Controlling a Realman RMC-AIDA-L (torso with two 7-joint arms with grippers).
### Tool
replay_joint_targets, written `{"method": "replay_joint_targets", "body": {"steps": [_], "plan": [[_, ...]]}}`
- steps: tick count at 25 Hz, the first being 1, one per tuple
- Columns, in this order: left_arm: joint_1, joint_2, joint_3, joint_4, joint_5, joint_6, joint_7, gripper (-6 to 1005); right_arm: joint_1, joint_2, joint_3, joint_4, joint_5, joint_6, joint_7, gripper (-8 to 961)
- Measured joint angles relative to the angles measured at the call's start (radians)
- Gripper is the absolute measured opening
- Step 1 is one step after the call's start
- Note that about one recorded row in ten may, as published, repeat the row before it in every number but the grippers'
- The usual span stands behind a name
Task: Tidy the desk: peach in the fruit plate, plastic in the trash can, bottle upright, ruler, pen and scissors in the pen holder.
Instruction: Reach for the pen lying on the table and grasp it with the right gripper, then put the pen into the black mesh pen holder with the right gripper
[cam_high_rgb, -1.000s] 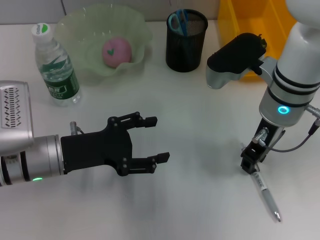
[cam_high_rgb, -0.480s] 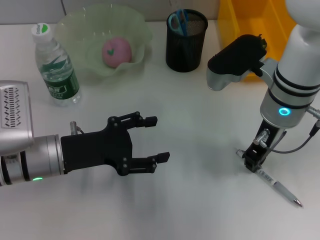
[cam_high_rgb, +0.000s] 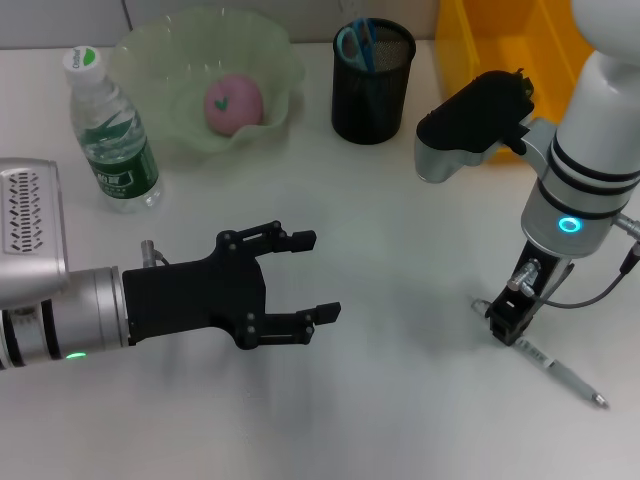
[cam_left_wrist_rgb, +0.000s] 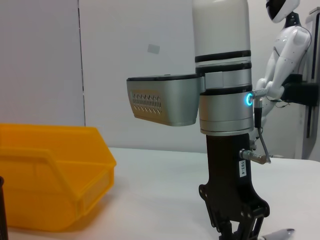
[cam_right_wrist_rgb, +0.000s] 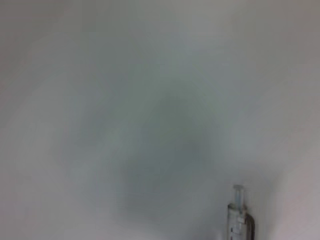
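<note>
- The table (cam_high_rgb: 400, 230) is a plain white top, matte, with soft shadows under both arms.
- Seen from the left wrist, the room behind is pale grey wall panels, and a white humanoid robot (cam_left_wrist_rgb: 282, 45) stands off in the far corner.
- The right hand (cam_high_rgb: 510, 322) is down at the table, pointing straight at it; its fingers look pinched on one end of the pen (cam_high_rgb: 560, 372), though I cannot tell how firmly.
- The pen lies nearly flat on the table, its long axis running from the right hand out toward the near right edge, tip pointing away from the hand.
- In the right wrist view only the pen's clear end and clip (cam_right_wrist_rgb: 239, 215) show against blurred white table.
- The left hand (cam_high_rgb: 300, 280) hovers over bare table well to the left of the right hand, fingers spread apart and holding nothing.
- Beyond the left hand, the bottle (cam_high_rgb: 112, 132) stands upright, just beside the fruit plate (cam_high_rgb: 270, 60) with the peach (cam_high_rgb: 233, 103) inside.
- The pen holder (cam_high_rgb: 372, 90) stands beyond and between the two hands, with the blue scissors (cam_high_rgb: 355, 42) handles-up inside it.
- The trash can (cam_high_rgb: 510, 40) sits past the right hand at the far edge.
</note>
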Motion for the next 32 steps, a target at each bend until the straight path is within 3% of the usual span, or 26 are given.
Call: {"method": "replay_joint_targets", "body": {"steps": [12,14,17,18,23,27,32], "plan": [[0.0,0.0,0.0,0.0,-0.004,0.0,0.0,831,-0.026,-0.004,0.051,-0.055,0.013,-0.004,-0.037,165],[0.001,0.0,-0.001,0.002,-0.005,0.0,0.0,831,-0.046,-0.008,0.157,-0.089,0.051,-0.018,-0.1,165],[0.007,0.0,-0.01,0.01,-0.007,0.0,0.0,831,-0.059,-0.01,0.237,-0.105,0.082,-0.024,-0.151,166],[0.009,-0.001,-0.019,0.011,-0.01,0.0,0.0,831,-0.074,-0.011,0.325,-0.117,0.112,-0.027,-0.22,166],[0.01,-0.004,-0.037,0.002,-0.036,0.0,0.0,831,-0.112,-0.012,0.461,-0.13,0.181,-0.014,-0.377,165],[0.012,-0.005,-0.038,-0.011,-0.05,-0.001,0.0,831,-0.179,-0.012,0.523,-0.136,0.302,0.049,-0.543,165],[0.023,-0.007,-0.04,-0.049,-0.113,0.003,0.0,831,-0.272,-0.012,0.53,-0.122,0.502,0.149,-0.777,165]]}}
